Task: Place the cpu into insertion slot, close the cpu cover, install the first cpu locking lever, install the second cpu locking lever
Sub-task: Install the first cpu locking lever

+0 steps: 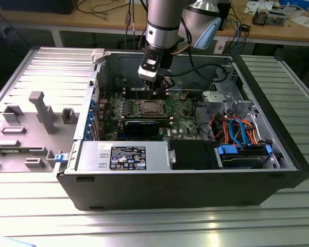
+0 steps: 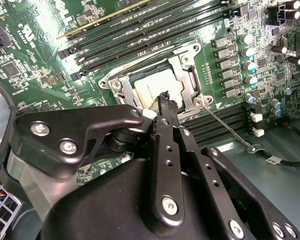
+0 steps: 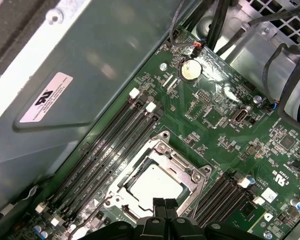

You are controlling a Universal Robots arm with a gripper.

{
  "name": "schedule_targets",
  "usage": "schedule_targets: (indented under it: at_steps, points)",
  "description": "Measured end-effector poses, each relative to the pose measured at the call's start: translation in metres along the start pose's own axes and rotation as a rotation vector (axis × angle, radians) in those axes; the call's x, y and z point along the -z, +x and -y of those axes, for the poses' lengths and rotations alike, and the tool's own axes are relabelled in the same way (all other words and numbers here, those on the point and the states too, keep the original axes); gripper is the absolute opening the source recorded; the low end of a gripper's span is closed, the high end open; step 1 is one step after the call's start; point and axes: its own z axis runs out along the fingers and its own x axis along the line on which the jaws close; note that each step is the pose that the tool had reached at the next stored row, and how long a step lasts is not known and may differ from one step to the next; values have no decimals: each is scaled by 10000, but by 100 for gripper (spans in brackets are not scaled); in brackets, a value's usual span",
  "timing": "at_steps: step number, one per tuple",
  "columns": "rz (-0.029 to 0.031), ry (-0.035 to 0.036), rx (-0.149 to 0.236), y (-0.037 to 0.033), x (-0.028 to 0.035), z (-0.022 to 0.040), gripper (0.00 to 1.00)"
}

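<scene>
We found the chip (image 3: 152,184) seated on the green board (image 3: 215,130), with the metal cover (image 3: 140,159) lying around it. Our tool (image 3: 165,204) was pinched shut and empty at the cover's edge. We judged a straight, gentle press best, keeping clear of the loose wire lever (image 2: 225,125).

The cpu (image 3: 152,182) is a flat square chip with a pale silvery-grey top. It lies level, seated in the insertion slot (image 1: 148,107). The slot sits on the green board between banks of long memory slots, toward the far side of the open case and slightly to the exterior view's left of centre. The cpu cover (image 3: 162,150), a thin silvery frame, lies flat over the chip, whose top shows through the square cut-out. One thin wire locking lever (image 2: 225,122) angles away from the socket corner.
</scene>
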Motion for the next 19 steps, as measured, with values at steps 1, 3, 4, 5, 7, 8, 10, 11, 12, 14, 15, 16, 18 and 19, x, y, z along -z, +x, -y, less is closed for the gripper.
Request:
schedule_targets:
  at_steps: [1,3,4,5,7,8,10,11,12,14,15,16,18,19]
  points:
    - [1,0,23,0,0,0,11]
    - [3,1,56,0,0,0,11]
    - [4,1,66,0,0,0,11]
    - [4,1,75,0,0,0,11]
    - [5,1,104,0,0,0,11]
    - [6,1,114,0,0,0,11]
    - [8,1,143,0,0,0,11]
    - [10,2,170,0,0,0,11]
    - [11,3,191,0,0,0,11]
    - [13,3,230,0,0,0,11]
    - [14,2,247,0,-1,0,11]
    - [15,3,257,0,0,0,11]
    - [16,3,284,0,0,0,11]
    - [18,4,311,0,0,0,11]
